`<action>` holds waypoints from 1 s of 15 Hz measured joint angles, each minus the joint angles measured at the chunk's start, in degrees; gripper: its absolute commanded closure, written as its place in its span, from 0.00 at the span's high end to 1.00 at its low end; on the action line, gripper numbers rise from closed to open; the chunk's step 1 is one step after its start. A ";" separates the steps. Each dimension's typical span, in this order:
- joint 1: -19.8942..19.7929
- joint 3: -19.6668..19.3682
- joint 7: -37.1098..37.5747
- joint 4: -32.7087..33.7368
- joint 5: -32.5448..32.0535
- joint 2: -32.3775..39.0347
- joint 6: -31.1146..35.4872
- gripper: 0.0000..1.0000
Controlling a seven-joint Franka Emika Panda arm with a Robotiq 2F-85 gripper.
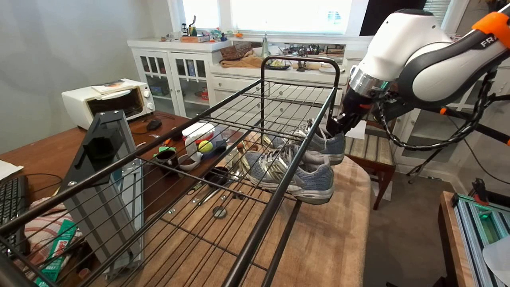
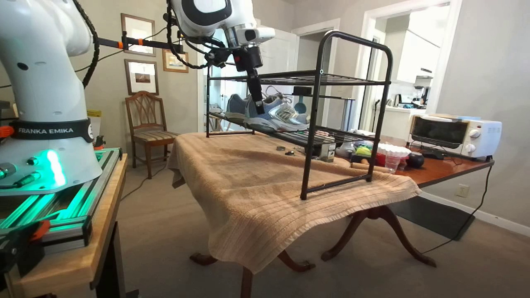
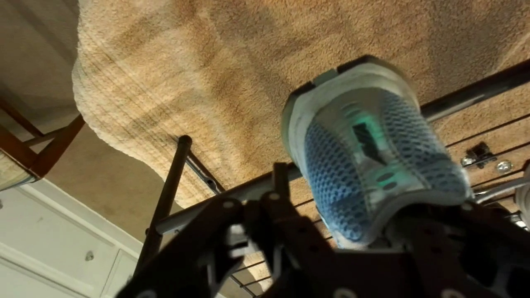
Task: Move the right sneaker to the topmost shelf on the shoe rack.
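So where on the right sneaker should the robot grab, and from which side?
Probably by the heel collar, pinched from above and behind. The right sneaker sits upright, its heel jutting past the lower tier's tube toward the robot's base, while the topmost shelf overhangs its front, so that end looks harder to reach.

Glossy white, rounded-shell arm [image 2: 49,74], small dark oval spot [image 2: 22,66] on it. Black wraparound band [image 2: 49,131] reading "FRANKA EMIKA" in white; glowing green light strip [image 2: 56,167] below. Bright orange strap [image 1: 492,28] beside curved black trim [image 1: 464,50] lettered "FRA". Shiny silver metal wrist collar [image 1: 368,84]. Black ribbed cable [image 1: 422,148]. Slim black jointed gripper [image 2: 259,105], pale round screw heads [image 3: 344,293], blurry in wrist view.
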 measured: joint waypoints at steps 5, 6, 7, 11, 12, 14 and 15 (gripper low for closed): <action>-0.96 0.95 5.10 0.35 -1.16 0.19 -2.11 0.04; -1.27 1.27 6.83 0.60 -1.82 0.23 -3.24 0.03; -1.56 1.64 8.48 1.00 -2.50 0.24 -4.61 0.01; -2.05 3.24 15.16 2.62 -5.59 0.19 -11.96 0.03; -1.88 3.63 16.62 3.10 -5.88 0.06 -13.81 0.03; -1.15 4.28 19.11 4.05 -5.92 -0.51 -17.76 0.03; -0.65 4.55 20.35 4.47 -5.92 -0.87 -19.69 0.03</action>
